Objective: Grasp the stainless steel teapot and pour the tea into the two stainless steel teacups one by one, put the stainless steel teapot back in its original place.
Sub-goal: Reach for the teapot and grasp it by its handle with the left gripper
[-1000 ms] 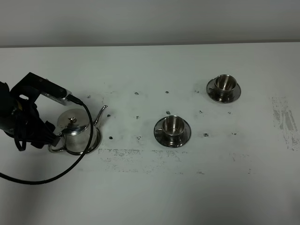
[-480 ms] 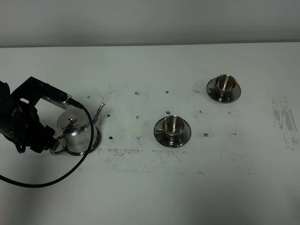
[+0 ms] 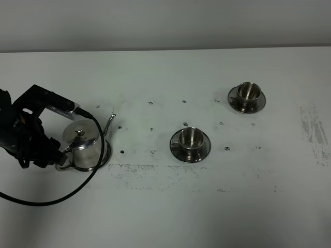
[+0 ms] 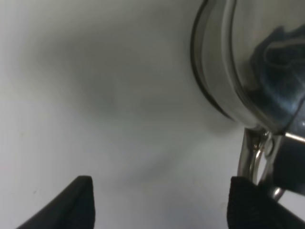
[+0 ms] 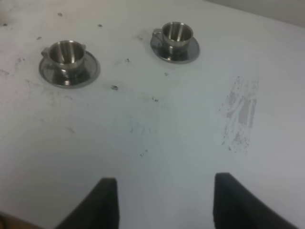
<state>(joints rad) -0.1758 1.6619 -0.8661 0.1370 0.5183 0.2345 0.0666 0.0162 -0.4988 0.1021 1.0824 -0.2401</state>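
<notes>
The stainless steel teapot (image 3: pixel 81 142) stands at the left of the table on its round tray (image 3: pixel 106 154), spout pointing to the back right. My left gripper (image 3: pixel 58 157) sits low at the pot's handle side. In the left wrist view the left gripper (image 4: pixel 164 202) is open, and the loop handle (image 4: pixel 255 157) stands just by one fingertip (image 4: pixel 252 205), below the pot's shiny body (image 4: pixel 257 71). Two stainless steel teacups on saucers stand apart: one in the middle (image 3: pixel 190 139), one at the back right (image 3: pixel 247 94). My right gripper (image 5: pixel 167 200) hovers open over bare table, with both cups (image 5: pixel 67 53) (image 5: pixel 177 34) ahead of it.
A black cable (image 3: pixel 62 194) loops from the left arm over the table in front of the teapot. The white tabletop (image 3: pixel 170 206) is scuffed with dark marks, heaviest at the right (image 3: pixel 313 129). A wall runs along the table's far edge.
The left arm has eased slightly down and toward the table's front beside the teapot's handle. The teapot has turned slightly, and both cups stay where they were.
</notes>
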